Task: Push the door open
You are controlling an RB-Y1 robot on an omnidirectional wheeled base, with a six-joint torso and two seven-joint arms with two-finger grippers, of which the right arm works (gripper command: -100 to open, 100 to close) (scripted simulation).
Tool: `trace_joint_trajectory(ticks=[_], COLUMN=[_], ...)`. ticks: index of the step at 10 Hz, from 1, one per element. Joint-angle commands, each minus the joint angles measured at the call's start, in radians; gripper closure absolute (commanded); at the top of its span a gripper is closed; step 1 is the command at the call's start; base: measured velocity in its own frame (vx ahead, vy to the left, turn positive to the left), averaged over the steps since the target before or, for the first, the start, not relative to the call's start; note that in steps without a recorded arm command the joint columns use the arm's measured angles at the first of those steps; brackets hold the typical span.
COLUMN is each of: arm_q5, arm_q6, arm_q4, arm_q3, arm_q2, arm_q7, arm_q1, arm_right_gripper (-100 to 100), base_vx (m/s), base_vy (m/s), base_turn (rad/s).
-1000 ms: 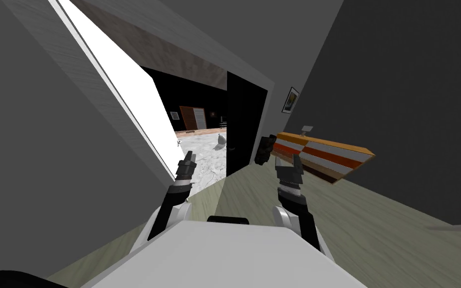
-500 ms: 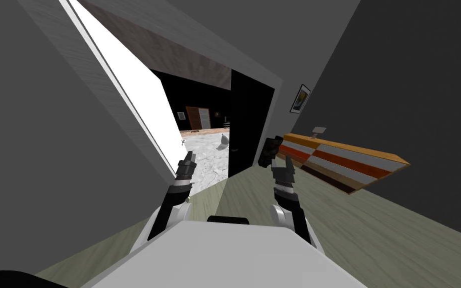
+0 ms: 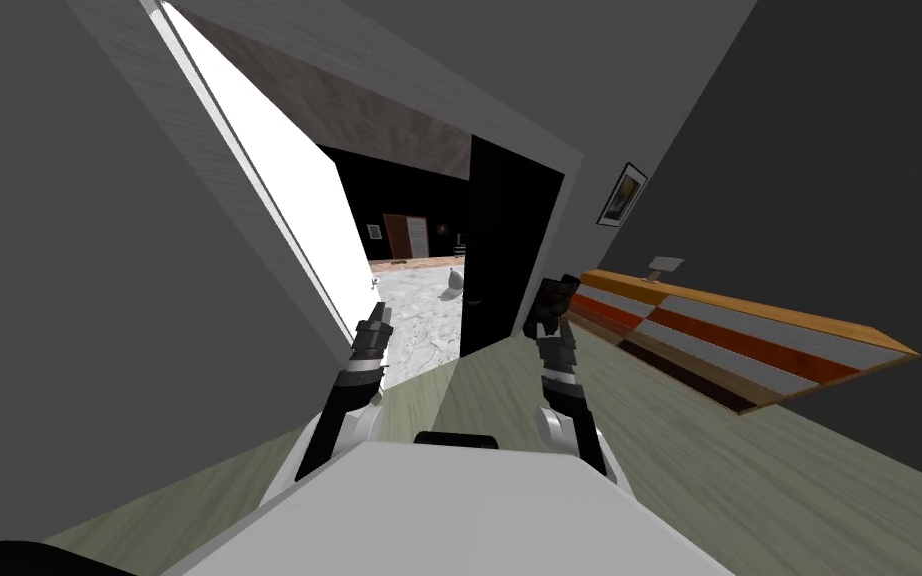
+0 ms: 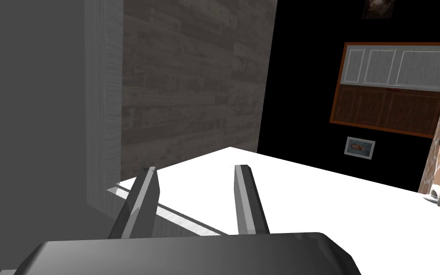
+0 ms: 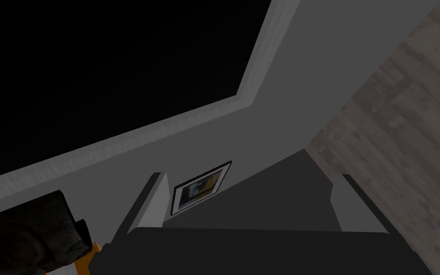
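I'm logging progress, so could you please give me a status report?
Left gripper open, at white door. Right gripper open, by striped sideboard. Door swung wide. Small grey object on floor beyond.

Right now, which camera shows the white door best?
Head view: the door stands open, its panel seen almost whole. Left wrist view shows part of its face and the handle; right wrist view, the grey frame.

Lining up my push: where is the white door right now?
Head view: the white door stands wide open on my left, its free edge just ahead of the left gripper.
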Motion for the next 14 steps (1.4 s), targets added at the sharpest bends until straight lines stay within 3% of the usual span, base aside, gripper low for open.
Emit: trace_joint_trajectory(ticks=[1, 8, 13, 14], arm_q5=[-0.003, -0.010, -0.018, -0.018], arm_q6=[-0.017, -0.044, -0.072, -0.072], arm_q4=[0.050, 0.206, 0.345, 0.352], arm_q3=[-0.001, -0.005, -0.010, -0.010], arm_q2=[-0.007, -0.023, -0.039, -0.039], arm_q7=[0.000, 0.000, 0.000, 0.000], arm_q1=[-0.026, -0.078, -0.133, -0.133], arm_right_gripper=[-100, -100, -100, -100], base_vx=[0.075, 0.045, 0.043, 0.035], base_vy=[-0.045, -0.033, -0.036, -0.038], base_turn=[0.198, 0.095, 0.107, 0.068])
